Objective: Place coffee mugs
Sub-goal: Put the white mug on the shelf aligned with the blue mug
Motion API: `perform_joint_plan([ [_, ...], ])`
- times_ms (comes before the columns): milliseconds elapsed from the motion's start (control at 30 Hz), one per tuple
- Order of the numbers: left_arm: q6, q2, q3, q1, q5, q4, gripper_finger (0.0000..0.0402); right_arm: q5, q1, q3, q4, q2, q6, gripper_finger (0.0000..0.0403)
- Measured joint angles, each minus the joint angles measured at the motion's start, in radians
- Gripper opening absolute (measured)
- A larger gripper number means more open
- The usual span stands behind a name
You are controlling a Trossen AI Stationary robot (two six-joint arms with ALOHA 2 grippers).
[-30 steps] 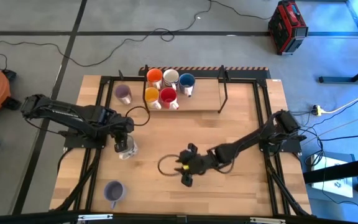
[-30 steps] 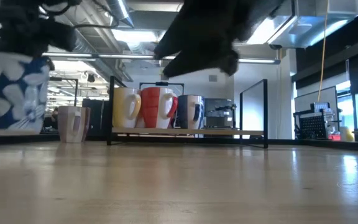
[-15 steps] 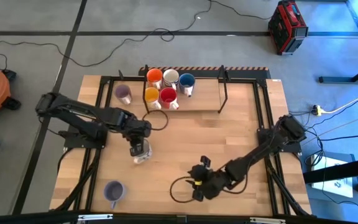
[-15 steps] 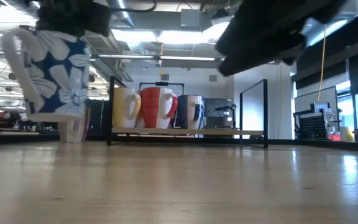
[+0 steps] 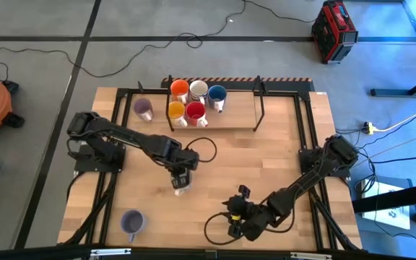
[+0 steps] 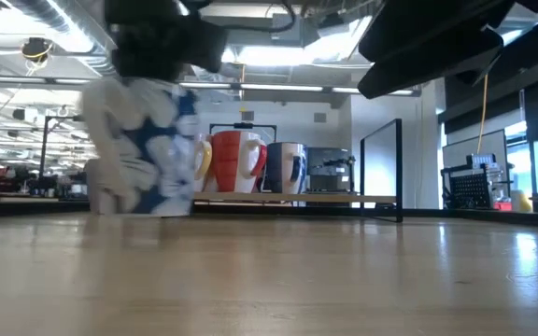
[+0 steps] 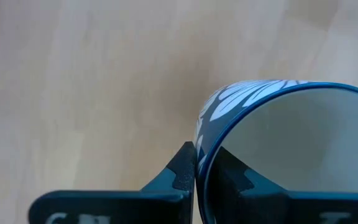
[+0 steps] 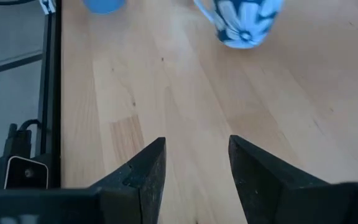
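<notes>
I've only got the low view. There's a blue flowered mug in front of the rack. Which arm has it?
Observer: The left gripper. It pinches the flowered mug by the rim, one finger inside and one outside.
Operator: And the right gripper?
Observer: The right gripper is open and holds nothing, near the front edge of the table.
Operator: Any mugs off the rack?
Observer: Two pale purple mugs: one near the front left corner, one just left of the rack.
</notes>
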Motion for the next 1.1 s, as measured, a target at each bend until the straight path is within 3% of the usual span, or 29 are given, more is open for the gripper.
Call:
perform_joint_plan([
  [200,-0.025,0.050,0.051,0.000,-0.059,0.012,0.0022,-0.001,0.000,0.000,-0.006,0.000,-0.003,0.0163],
  [500,-0.033,0.078,0.053,0.000,-0.049,0.040,0.0027,-0.002,0.000,0.000,-0.036,0.000,-0.004,0.0163],
  [967,-0.028,0.073,0.059,0.002,-0.044,0.051,0.0086,-0.037,0.000,0.000,-0.049,0.001,-0.001,0.0163],
  [1100,0.026,0.073,0.116,-0.002,-0.042,-0.007,0.0102,0.006,0.000,0.000,-0.034,0.001,0.005,0.0163],
])
